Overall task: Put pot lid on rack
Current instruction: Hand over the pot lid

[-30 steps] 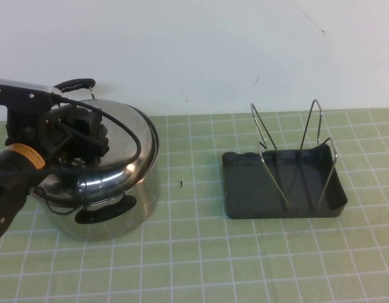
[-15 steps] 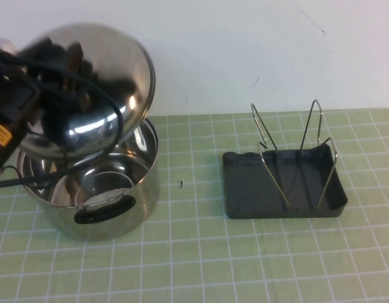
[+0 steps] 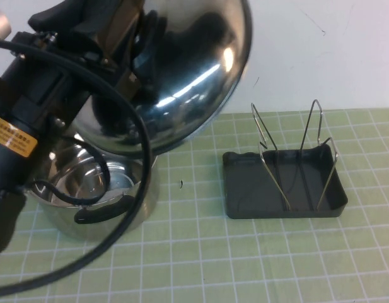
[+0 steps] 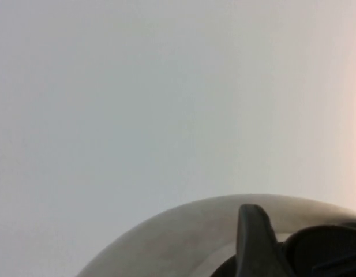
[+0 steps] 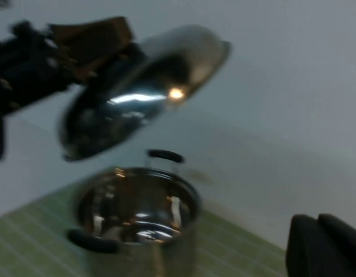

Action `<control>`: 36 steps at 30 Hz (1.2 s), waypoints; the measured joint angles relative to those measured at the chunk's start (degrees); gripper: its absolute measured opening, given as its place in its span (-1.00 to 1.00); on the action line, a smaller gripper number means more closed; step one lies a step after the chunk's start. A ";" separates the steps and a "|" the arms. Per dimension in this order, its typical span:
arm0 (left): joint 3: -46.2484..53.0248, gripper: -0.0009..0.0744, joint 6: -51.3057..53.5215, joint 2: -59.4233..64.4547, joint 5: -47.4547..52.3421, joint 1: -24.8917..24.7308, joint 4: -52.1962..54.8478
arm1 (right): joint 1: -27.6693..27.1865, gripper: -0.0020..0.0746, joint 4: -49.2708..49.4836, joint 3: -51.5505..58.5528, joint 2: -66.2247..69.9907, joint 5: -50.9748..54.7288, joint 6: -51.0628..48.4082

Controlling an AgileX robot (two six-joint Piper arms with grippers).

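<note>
Above table (image 3: 244, 252): pot lid (image 3: 181, 69) (left gripper (image 3: 128, 60))

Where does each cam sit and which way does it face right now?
High view: raised on the robot's side, angled down at the table; shows the left arm holding the pot lid above the pot, the rack to the right.
Left wrist view: aimed at the wall; the lid's dome and the left gripper on its knob.
Right wrist view: faces lid and pot from the right; right gripper at the edge.
Shared: the lid in all three.
</note>
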 joint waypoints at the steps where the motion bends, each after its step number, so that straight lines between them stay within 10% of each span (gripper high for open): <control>1: 0.00 -0.15 0.00 -0.09 -0.67 -1.39 -0.69 | 0.00 -0.95 3.92 0.00 1.54 2.45 -1.74; 12: 0.00 -0.15 2.39 -0.09 -5.67 -13.71 -3.62 | 0.00 -0.83 22.82 -0.08 11.97 18.45 -4.74; 22: 0.00 -0.15 4.02 -0.09 -7.47 -17.27 -3.64 | 0.00 0.72 23.84 -0.68 20.32 24.05 6.42; 36: 0.00 -0.15 4.24 -0.09 -7.47 -17.63 2.65 | 12.21 0.85 23.97 -6.27 24.37 18.75 7.11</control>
